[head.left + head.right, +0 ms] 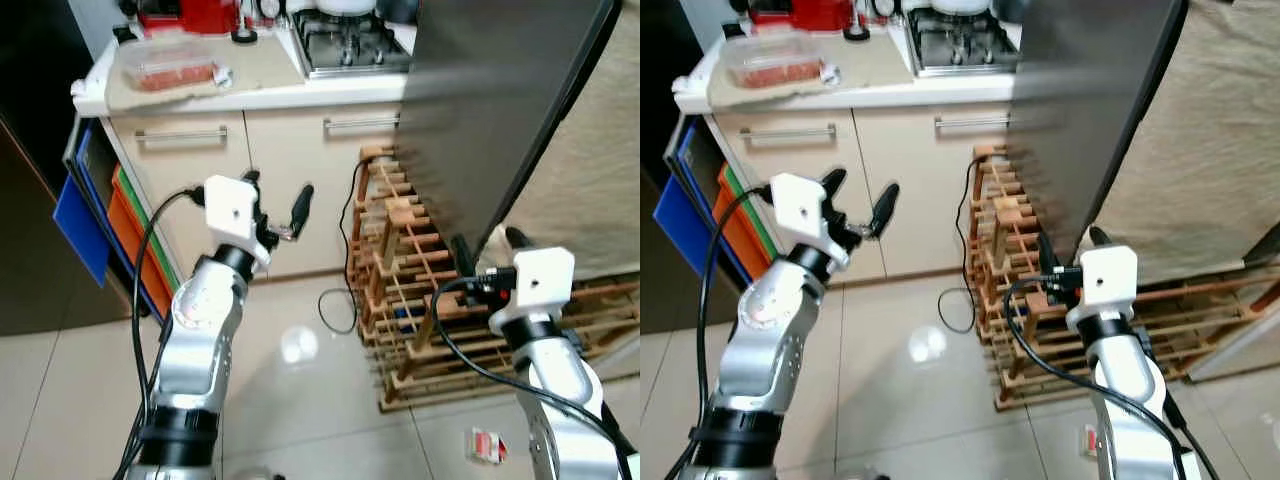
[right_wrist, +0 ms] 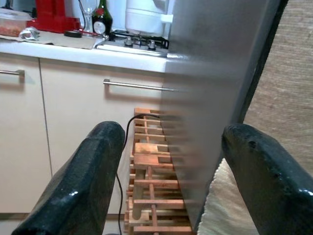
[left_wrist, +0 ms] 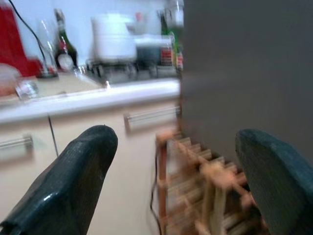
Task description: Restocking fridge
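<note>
The fridge door (image 1: 500, 110) stands at the far right, its edge just beyond the right claw (image 1: 485, 245), which is spread wide and empty, likely to catch that edge. The left claw (image 1: 278, 205), also wide, hovers before the cupboards (image 1: 250, 160); a food tub (image 1: 168, 62) waits on the surface (image 1: 260, 70).

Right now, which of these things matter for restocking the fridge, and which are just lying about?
For the job:
tall grey fridge door
left gripper, open
right gripper, open
clear plastic food tub

Lying about:
wooden slatted rack
black cable
steel gas hob
small red-and-white packet
</note>
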You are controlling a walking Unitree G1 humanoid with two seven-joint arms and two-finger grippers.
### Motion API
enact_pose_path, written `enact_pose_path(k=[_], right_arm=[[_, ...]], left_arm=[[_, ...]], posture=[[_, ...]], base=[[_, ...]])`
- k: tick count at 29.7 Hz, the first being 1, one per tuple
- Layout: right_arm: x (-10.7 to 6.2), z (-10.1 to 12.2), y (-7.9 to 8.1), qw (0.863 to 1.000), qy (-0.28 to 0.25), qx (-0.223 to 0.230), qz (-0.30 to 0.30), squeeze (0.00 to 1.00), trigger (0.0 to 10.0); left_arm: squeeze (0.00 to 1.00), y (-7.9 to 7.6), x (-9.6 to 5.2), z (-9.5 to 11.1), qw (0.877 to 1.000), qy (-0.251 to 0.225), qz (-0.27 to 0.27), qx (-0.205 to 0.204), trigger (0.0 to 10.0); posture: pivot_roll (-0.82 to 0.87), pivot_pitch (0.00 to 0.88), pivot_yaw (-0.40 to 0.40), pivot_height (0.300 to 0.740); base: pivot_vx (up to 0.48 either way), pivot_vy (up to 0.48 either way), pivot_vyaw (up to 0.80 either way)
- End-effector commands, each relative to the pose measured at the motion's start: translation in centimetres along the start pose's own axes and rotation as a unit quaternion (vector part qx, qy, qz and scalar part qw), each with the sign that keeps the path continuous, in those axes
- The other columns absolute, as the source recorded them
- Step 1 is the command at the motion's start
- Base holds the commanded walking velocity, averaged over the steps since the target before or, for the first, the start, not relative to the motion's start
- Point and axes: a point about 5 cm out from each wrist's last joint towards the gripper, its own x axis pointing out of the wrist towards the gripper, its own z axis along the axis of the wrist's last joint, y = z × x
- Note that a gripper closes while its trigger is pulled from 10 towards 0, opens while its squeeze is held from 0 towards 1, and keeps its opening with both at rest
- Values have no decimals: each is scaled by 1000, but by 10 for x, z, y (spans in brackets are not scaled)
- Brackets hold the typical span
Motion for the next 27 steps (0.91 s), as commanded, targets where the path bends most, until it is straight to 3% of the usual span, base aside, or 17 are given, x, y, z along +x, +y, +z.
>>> enact_pose_path(k=[1,10,18,27], right_arm=[[2,0,3,1000,5,4,2,0,10000],[5,0,9,1000,13,8,5,0,10000],[11,1,1,1000,13,2,-11,0,10000],[13,-1,6,1000,18,4,-1,0,10000]], left_arm=[[0,-3,2,-1,1000,9,2,1,10000],[0,-6,3,0,1000,21,5,-1,10000],[0,-3,9,-4,999,36,25,-18,10000],[0,6,17,-10,997,61,44,-1,10000]], posture=[[36,0,4,740],[28,0,12,740],[22,0,14,740],[22,0,21,740]], base=[[0,-322,0],[0,-460,0],[0,-432,0],[295,-343,0]])
